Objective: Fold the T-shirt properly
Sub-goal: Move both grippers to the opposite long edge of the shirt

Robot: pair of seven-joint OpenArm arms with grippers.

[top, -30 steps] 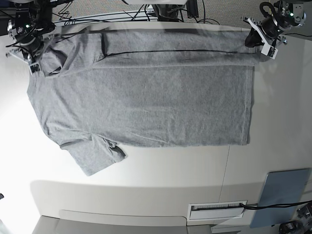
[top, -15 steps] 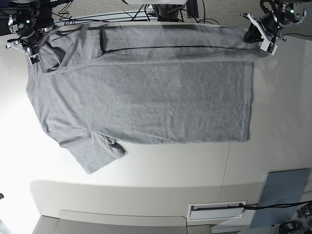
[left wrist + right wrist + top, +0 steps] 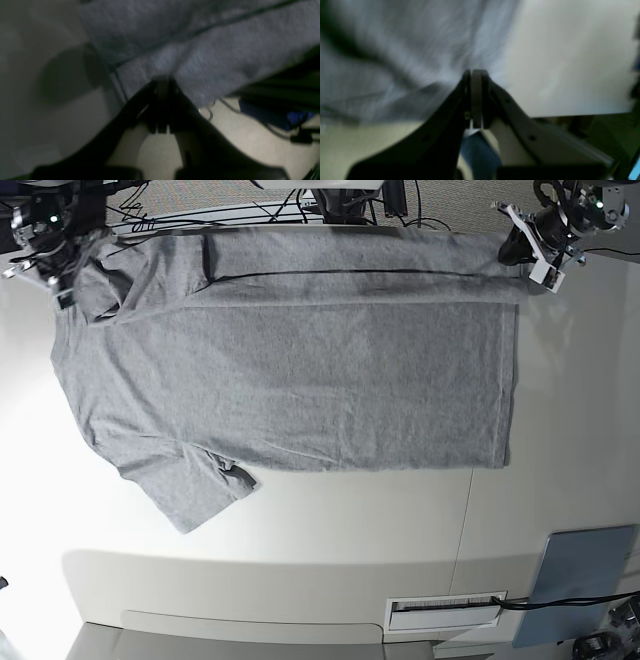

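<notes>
Both hands, left hand [image 3: 528, 252] and right hand [image 3: 62, 268], pinching the T-shirt [image 3: 300, 370], have drawn its far edge farther back, stretching it flat on the bench [image 3: 330, 520].

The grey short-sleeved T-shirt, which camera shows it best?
The base view: the whole grey short-sleeved T-shirt lies spread on the white table, one sleeve visible. Each wrist view shows blurred grey cloth pinched by its end effector, left and right.

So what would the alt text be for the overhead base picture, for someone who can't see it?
A grey T-shirt lies spread flat on a white table, its far edge folded over in a long strip. Two robot grippers pinch that strip's ends: the left gripper at the hem corner, the right gripper near the shoulder. A grey-blue panel sits at lower right.
</notes>
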